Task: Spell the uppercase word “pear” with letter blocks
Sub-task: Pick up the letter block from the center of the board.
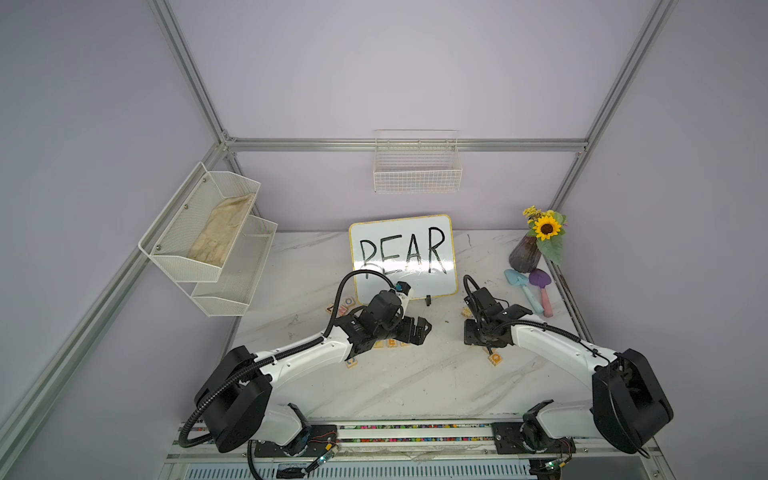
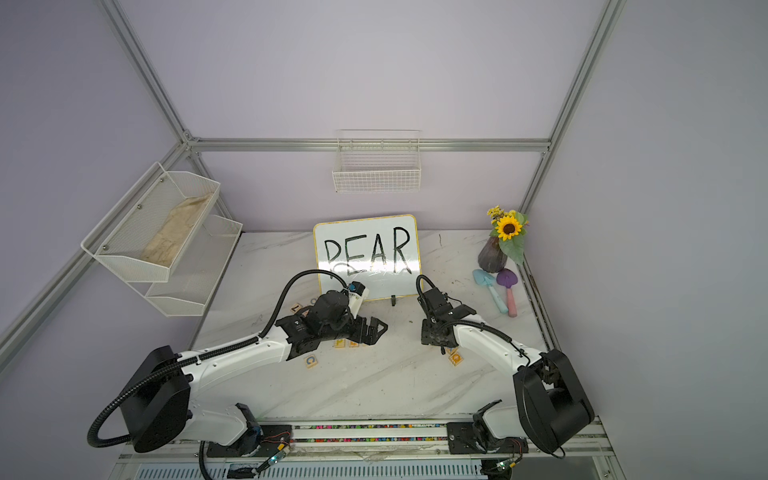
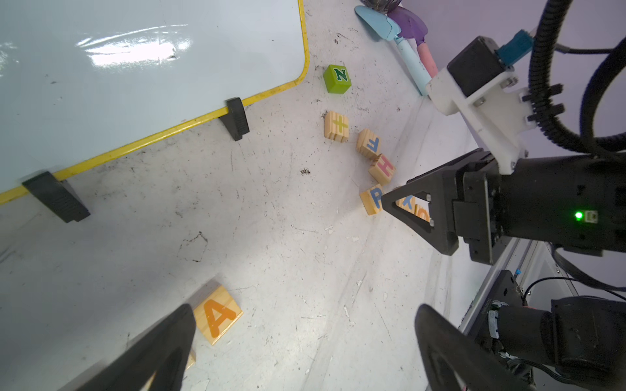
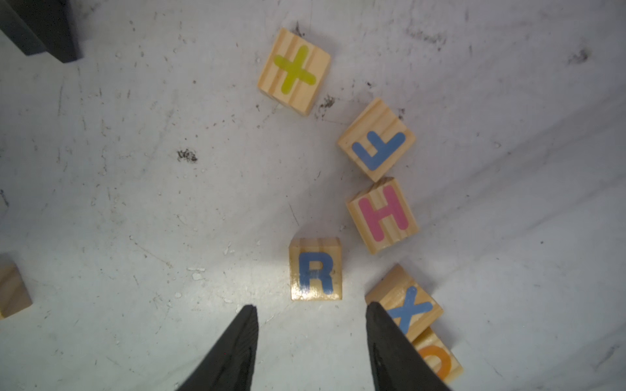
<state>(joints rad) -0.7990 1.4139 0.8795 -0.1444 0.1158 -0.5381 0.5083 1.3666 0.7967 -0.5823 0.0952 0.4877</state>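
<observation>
Your right gripper [image 4: 311, 308]: jaws apart, empty, R block [image 4: 315, 269] just ahead of tips, table right. Your left gripper [image 3: 305, 315]: wide apart, A block [image 3: 218, 315] beside one finger, centre.

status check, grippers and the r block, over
Left gripper open, A block beside it. Right gripper open, empty, just short of R block. X block close alongside, may snag.

bright, even light; glare streaks the whiteboard [image 1: 402, 249]; edges bowed.
</observation>
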